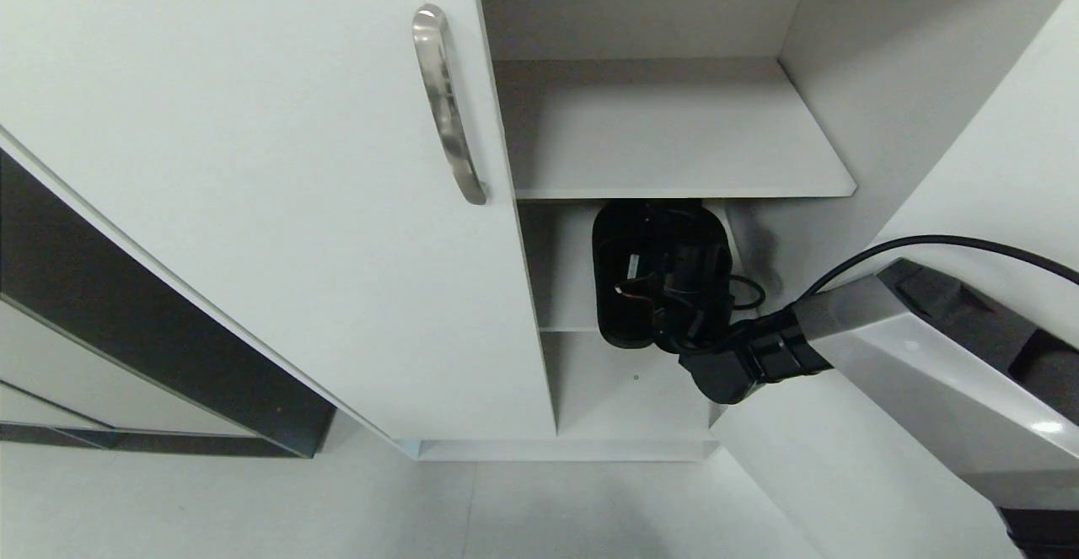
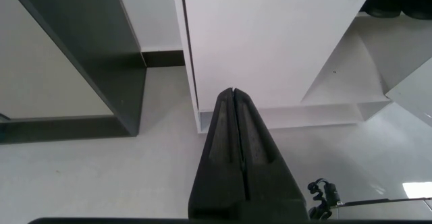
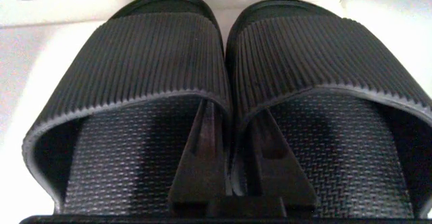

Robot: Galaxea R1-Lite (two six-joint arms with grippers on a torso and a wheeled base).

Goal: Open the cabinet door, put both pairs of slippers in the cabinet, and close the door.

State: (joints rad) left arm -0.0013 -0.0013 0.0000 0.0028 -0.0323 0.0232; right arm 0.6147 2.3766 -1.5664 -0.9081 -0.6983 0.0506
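The left gripper (image 2: 233, 97) hangs over the pale floor (image 2: 101, 177), its fingers pressed together on nothing. Farther in, the right gripper's (image 3: 233, 113) fingers pinch the adjoining side walls of the black ribbed rubber slippers (image 3: 155, 55), inside the white wooden cabinet (image 1: 877, 70), below its upper shelf (image 1: 674, 129).

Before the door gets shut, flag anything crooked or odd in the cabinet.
Nothing stands out. The black slippers are side by side, evenly lined up, under the shelf, with the right gripper pinching their inner edges together. No damage shows.
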